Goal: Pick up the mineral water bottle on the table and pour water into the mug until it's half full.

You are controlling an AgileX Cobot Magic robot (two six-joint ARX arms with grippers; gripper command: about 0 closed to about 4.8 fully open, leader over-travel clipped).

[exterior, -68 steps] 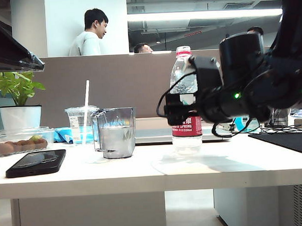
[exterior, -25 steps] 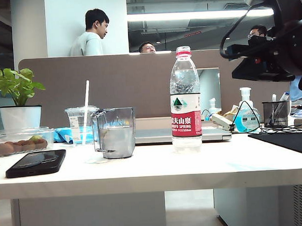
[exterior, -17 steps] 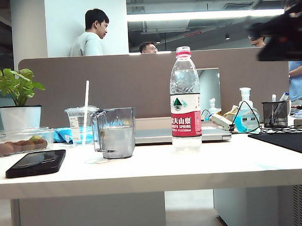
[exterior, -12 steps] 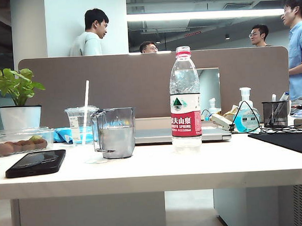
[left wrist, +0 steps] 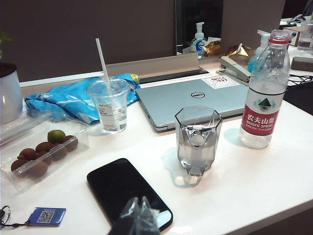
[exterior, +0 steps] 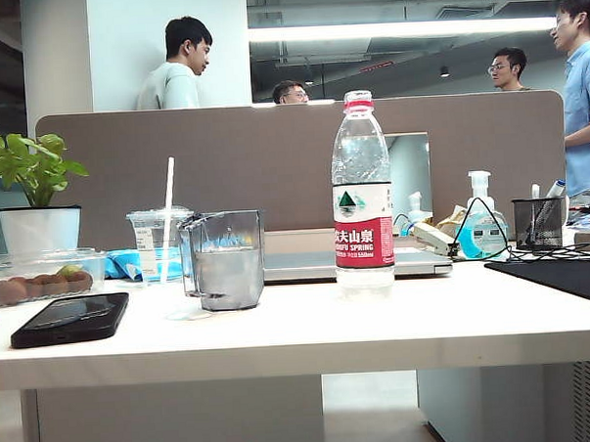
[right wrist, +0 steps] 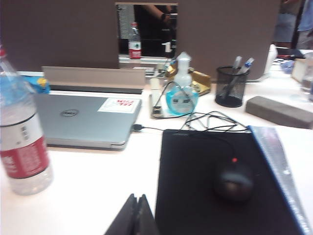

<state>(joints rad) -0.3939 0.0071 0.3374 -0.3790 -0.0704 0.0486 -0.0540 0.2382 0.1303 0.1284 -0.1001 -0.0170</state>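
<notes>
Neither arm shows in the exterior view. From the wrist cameras, the left gripper (left wrist: 138, 215) hangs over the near edge of the table (exterior: 397, 324), its clear-tipped fingers pressed together above the end of a black phone (left wrist: 128, 191), holding nothing. The right gripper (right wrist: 137, 215) sits well above the white tabletop beside a black mouse mat (right wrist: 220, 181), its two dark fingers meeting in a point, closed and empty.

The mineral water bottle (exterior: 361, 194) stands upright and free near the middle of the table, its cap off, with bare tabletop around its base. The mug (exterior: 225, 259) stands to its left in the exterior view, well apart from it, with water filling roughly its lower half. Behind the mug, just beside it, is a lidded plastic cup (exterior: 156, 242) with a white straw. A closed silver laptop (left wrist: 195, 95) lies behind both mug and bottle. The front strip of the table between the phone and the mouse mat is open, and so is the gap between mug and bottle.

The bottle's red-and-white label carries a green mountain logo, Chinese characters and the words "NONGFU SPRING". The laptop lid reads "DELL", with a white sticker in red print that I cannot read. A small blue tag (left wrist: 46, 216) near the phone bears a QR code.
</notes>
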